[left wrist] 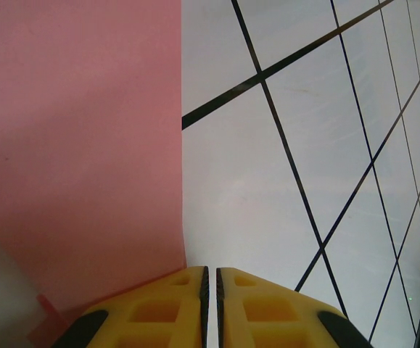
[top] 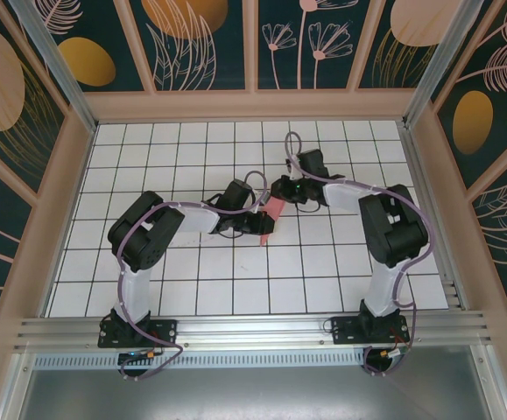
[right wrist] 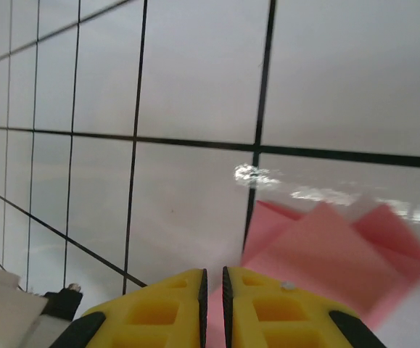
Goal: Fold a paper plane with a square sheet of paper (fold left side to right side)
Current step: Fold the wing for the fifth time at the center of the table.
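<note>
1. Left pincer (left wrist: 210, 272): jaws slightly open. The paper plane (top: 271, 209) meets its left finger; whether it grips the paper is unclear.
2. Paper plane: mid-bench (top: 192, 271), between both pincers, tip toward the bases, far end hidden.
3. Right pincer (right wrist: 214, 274): slightly open, pink paper seen through the gap.
4. Open grid out to the rim (top: 253, 106).

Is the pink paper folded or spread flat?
Folded: the right wrist view shows overlapping layers and angled flaps on the pink paper.
</note>
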{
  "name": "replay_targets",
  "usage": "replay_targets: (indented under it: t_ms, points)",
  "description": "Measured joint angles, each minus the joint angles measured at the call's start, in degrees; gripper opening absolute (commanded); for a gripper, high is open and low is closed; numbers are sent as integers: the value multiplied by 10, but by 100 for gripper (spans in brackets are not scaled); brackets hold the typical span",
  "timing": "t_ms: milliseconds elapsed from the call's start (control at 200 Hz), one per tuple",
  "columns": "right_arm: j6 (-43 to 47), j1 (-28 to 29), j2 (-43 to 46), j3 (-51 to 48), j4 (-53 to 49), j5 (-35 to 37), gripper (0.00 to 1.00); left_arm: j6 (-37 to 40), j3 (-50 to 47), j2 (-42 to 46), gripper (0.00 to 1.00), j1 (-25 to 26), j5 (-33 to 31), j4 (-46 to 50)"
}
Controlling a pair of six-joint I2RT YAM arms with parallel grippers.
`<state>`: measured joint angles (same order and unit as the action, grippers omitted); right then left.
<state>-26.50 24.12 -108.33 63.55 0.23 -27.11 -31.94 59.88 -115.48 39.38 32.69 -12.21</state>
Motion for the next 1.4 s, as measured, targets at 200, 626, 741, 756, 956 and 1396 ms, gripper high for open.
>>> replay_targets:
  t_ms: [200,626,741,756,956,1396]
  points:
    - [-16,-3,-59,10,-3,0,18,1,-15,10,17,0,0,-2]
    - [-22,-6,-63,14,-5,2,18,21,-101,68,18,10,10,-20]
    - [-21,-6,-64,17,-7,0,18,24,-114,77,18,18,15,-19]
    - [-21,-6,-64,17,-7,0,17,25,-115,78,18,19,15,-19]
    - [-19,-7,-66,23,-8,2,18,32,-137,96,19,32,35,-11]
    - [14,-15,-36,73,-66,58,37,43,-148,251,34,24,19,94]
